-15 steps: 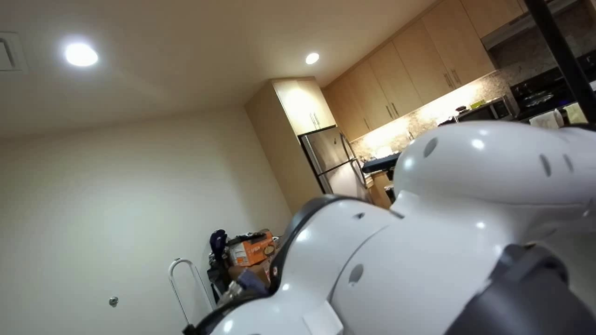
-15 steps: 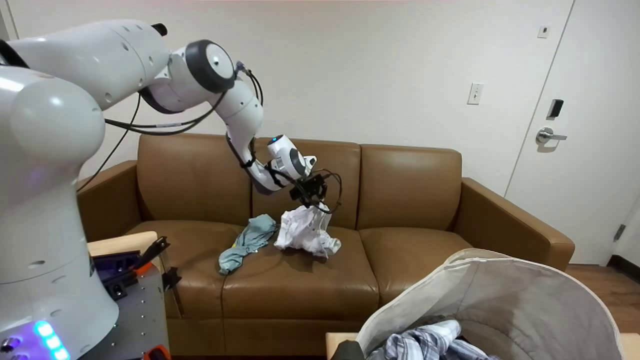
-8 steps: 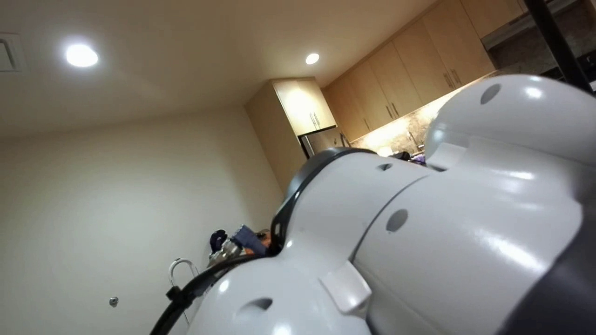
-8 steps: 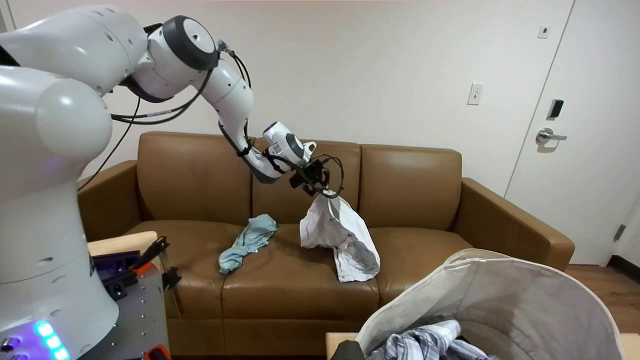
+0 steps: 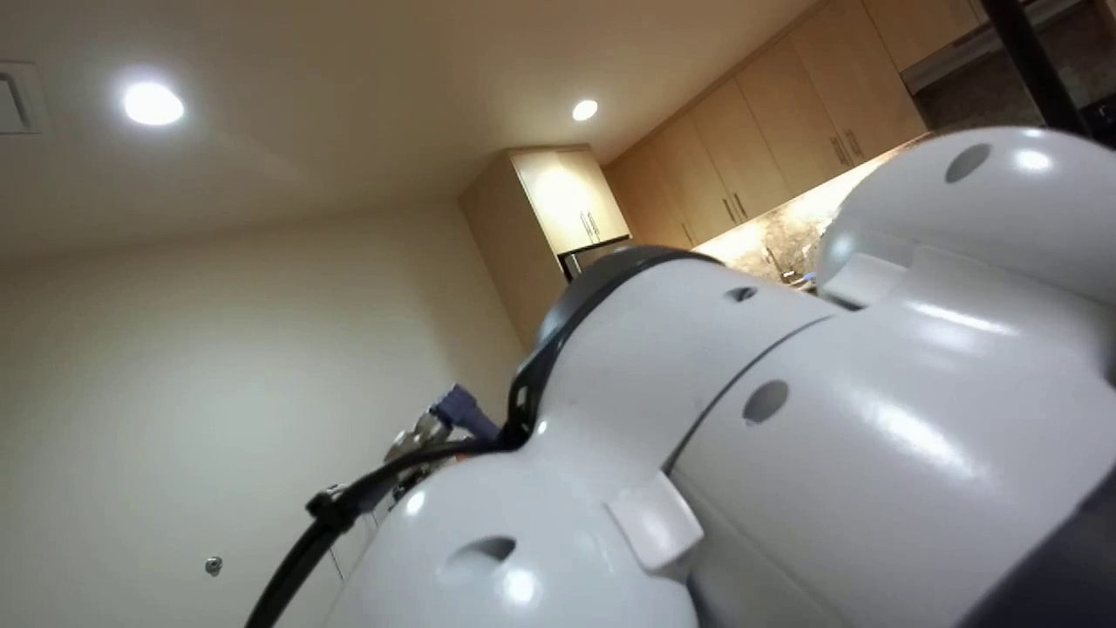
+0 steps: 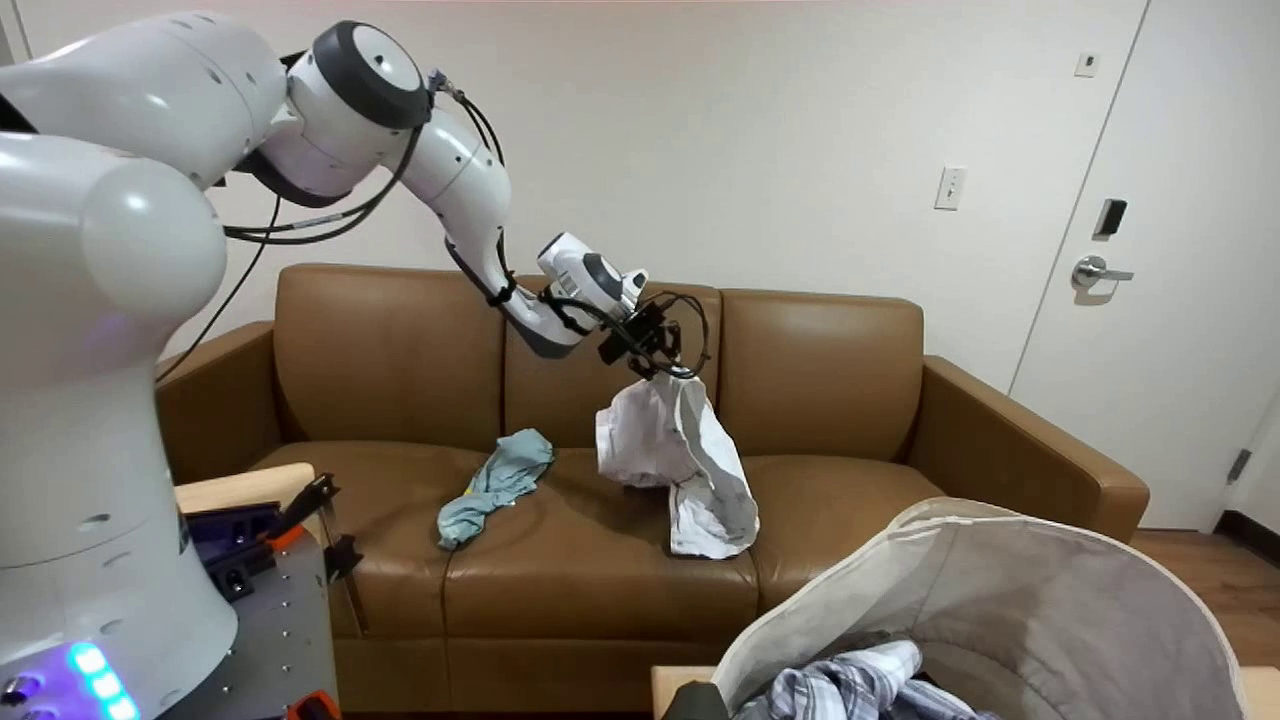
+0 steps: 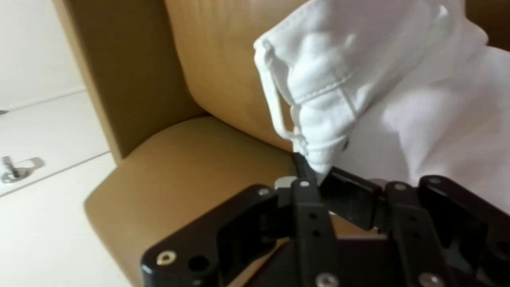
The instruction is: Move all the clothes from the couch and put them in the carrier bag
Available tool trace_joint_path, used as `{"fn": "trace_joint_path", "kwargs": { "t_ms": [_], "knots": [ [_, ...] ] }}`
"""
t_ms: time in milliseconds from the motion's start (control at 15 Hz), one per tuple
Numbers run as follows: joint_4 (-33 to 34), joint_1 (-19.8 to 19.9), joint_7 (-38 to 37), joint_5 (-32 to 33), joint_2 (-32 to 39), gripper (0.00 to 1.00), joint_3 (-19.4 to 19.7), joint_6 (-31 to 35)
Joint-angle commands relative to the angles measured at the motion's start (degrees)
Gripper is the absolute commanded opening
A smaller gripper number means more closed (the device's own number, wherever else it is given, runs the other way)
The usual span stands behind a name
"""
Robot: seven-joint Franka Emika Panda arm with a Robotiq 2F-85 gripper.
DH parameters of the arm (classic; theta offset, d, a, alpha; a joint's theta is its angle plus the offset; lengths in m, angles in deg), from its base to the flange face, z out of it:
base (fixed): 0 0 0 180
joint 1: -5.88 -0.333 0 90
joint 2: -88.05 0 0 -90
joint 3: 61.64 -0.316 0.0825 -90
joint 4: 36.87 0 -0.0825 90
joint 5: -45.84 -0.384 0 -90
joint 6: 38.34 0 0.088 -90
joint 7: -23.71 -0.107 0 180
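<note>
My gripper (image 6: 660,368) is shut on the white garment (image 6: 715,500) by one edge and holds it hanging above the middle of the brown couch (image 6: 820,370). I cannot tell whether its lower end touches the seat. In the wrist view the fingertips (image 7: 316,171) pinch a white seam, and the white garment (image 7: 382,87) spreads beyond them. A teal garment (image 6: 500,485) lies crumpled on the seat, left of the white one. The beige carrier bag (image 6: 1060,570) stands open at the front right, with a plaid garment (image 6: 850,685) inside. Its floor is hidden.
The bag rests on a light wooden surface (image 6: 680,685). The couch's right armrest (image 6: 1030,440) rises behind the bag. A cart (image 6: 270,620) with tools and a wooden piece (image 6: 245,487) stands beside the robot base. An exterior view shows mostly the arm (image 5: 785,419).
The gripper has risen and moved right with the white garment, which was bunched low over the seat and now hangs unfolded, farther right. The teal garment and bag have not moved.
</note>
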Motion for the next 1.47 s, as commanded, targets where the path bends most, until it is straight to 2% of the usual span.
{"fn": "trace_joint_path", "kwargs": {
  "t_ms": [0, 200, 400, 467, 533, 933, 1133, 1400],
  "knots": [
    [-7.7, -9.1, -4.6, 0.8, -4.4, 0.04, 13.8, -2.9],
    [-11.3, -16.6, -5.0, 1.7, -5.4, 0.04, 25.6, -7.8],
    [-14.6, -25.8, -5.4, 2.8, -4.6, 0.05, 37.8, -13.5],
    [-10.3, -19.5, -3.5, 0.5, -4.2, 0.04, 31.2, -11.1],
    [-11.1, -21.5, -3.4, 0.5, -4.5, 0.05, 33.4, -11.7],
    [-10.8, -19.5, -3.1, 0.8, -4.5, 0.05, 30.2, -11.3],
    [-12.6, -21.4, -3.5, 1.5, -5.8, 0.05, 33.8, -10.7],
    [-20.1, -28.4, -7.9, -0.6, -7.3, 0.04, 45.0, -10.4]
  ]
}}
